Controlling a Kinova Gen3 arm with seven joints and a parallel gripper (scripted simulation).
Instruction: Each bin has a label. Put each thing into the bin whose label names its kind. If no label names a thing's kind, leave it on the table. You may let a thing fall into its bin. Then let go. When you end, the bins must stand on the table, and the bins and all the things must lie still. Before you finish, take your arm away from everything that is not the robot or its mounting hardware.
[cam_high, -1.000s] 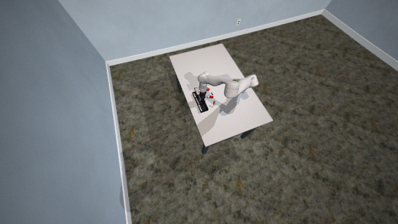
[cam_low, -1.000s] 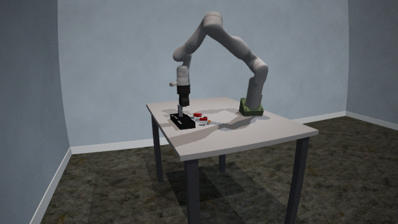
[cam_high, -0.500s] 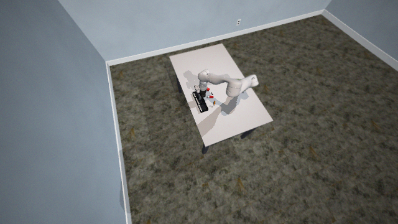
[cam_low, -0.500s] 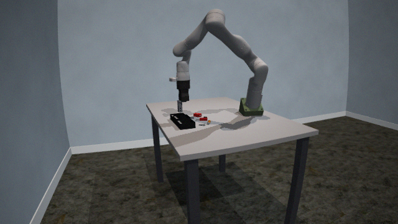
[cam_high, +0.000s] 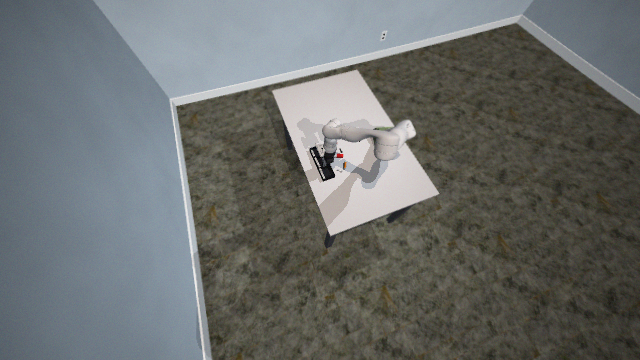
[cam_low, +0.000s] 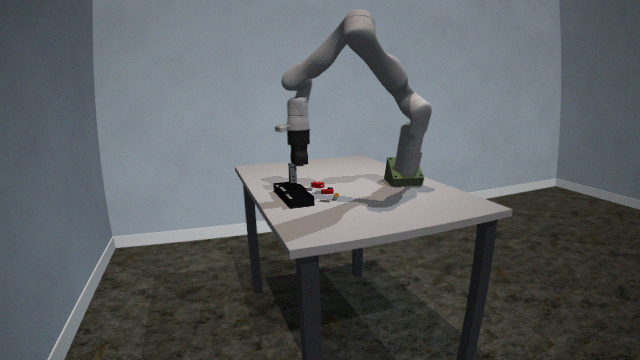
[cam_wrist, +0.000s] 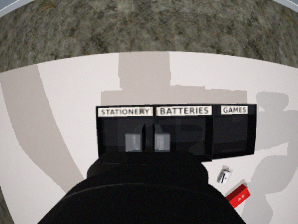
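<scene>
With the end effector (cam_high: 327, 164) (cam_low: 292, 180) (cam_wrist: 149, 133) slightly spread over the black labelled bins (cam_high: 328, 176) (cam_low: 300, 202) (cam_wrist: 212, 135) and nothing seen pinched, the red block (cam_low: 317, 184) (cam_wrist: 238, 196), lying beside them on the desk (cam_high: 390, 185) (cam_low: 400, 220) (cam_wrist: 45, 120), is judged light and stiff, best gripped across its narrow sides

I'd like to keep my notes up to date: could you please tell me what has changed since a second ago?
The gripper has risen from low at the black bins and shifted slightly toward their STATIONERY end. Its fingers stand slightly apart with nothing visible between them; whether it let something go, I cannot tell. The bins and the red things beside them look unmoved.
</scene>
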